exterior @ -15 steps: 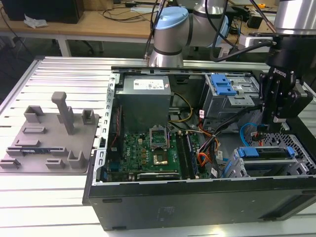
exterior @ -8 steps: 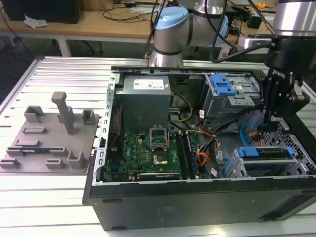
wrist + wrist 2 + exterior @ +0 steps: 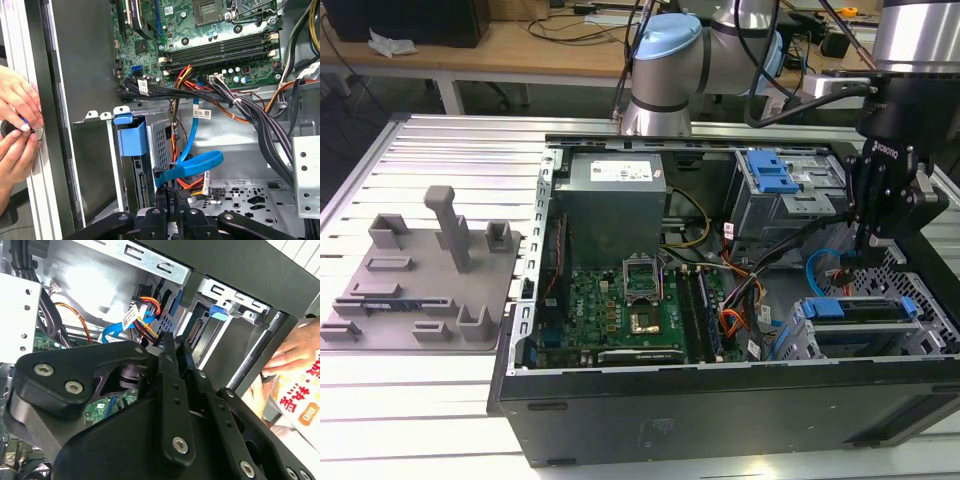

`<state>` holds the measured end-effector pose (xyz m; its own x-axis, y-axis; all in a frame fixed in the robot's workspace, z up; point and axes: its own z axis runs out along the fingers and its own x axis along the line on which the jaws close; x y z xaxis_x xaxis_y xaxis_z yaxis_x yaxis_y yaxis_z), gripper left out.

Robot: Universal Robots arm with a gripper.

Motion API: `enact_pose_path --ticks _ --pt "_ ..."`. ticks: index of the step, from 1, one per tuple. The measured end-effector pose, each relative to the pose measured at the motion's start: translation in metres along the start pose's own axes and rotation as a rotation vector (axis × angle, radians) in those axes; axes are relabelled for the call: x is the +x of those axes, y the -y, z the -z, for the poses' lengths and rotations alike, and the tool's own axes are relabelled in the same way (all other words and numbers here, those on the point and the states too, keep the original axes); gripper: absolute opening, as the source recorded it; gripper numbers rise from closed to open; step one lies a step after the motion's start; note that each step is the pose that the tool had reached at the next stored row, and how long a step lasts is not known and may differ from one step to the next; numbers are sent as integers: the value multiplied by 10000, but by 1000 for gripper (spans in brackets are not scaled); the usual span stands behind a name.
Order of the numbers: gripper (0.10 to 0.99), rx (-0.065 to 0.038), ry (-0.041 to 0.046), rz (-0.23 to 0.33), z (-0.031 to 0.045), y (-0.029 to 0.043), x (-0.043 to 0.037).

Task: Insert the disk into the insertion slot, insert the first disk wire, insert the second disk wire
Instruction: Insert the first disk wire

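- Firstly, the gripper (image 3: 873,242) is set low inside the computer case (image 3: 720,410), and its jaws are clamped on a black plug (image 3: 172,201) with coloured wires.
- The disk (image 3: 865,308) is seated in the drive cage (image 3: 850,345), just beside the jaws.
- A blue cable (image 3: 197,162) is looped just ahead of the jaws.
- Two hands (image 3: 17,125) are held at the case edge, well apart from the jaws.

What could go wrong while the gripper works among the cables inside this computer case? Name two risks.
The looped blue cable lies right by the gripper and might snag on it. A person's hands rest just outside the case wall; a swing that way could strike them.
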<state>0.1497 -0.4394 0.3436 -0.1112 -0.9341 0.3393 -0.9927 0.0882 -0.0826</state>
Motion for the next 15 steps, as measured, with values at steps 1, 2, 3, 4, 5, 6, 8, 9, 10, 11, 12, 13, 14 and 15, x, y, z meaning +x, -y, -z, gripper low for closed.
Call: enact_pose_path --ticks 1,2,3,4,5,6,8,9,10,11,12,13,14,15 --pt "188 0 1 0 -1 0 -1" --pt "200 0 2 0 -2 0 -1" --pt "322 0 2 1 -3 0 -2" --pt "322 1 -2 1 -3 0 -2" --pt "388 4 -10 0 -3 -1 -5" --pt "388 30 -51 -5 2 -5 -16" --pt "388 140 -215 -27 16 -18 -50" --pt "388 231 -398 -36 22 -24 -67" --pt "388 272 -525 -34 27 -27 -76" --pt "388 308 -654 -32 31 -30 -86" --pt "388 340 -797 -27 38 -37 -108" --pt "388 355 -889 -24 46 -45 -128" --pt "388 370 -974 -20 57 -56 -151" --pt "388 375 -1001 -19 60 -63 -170"
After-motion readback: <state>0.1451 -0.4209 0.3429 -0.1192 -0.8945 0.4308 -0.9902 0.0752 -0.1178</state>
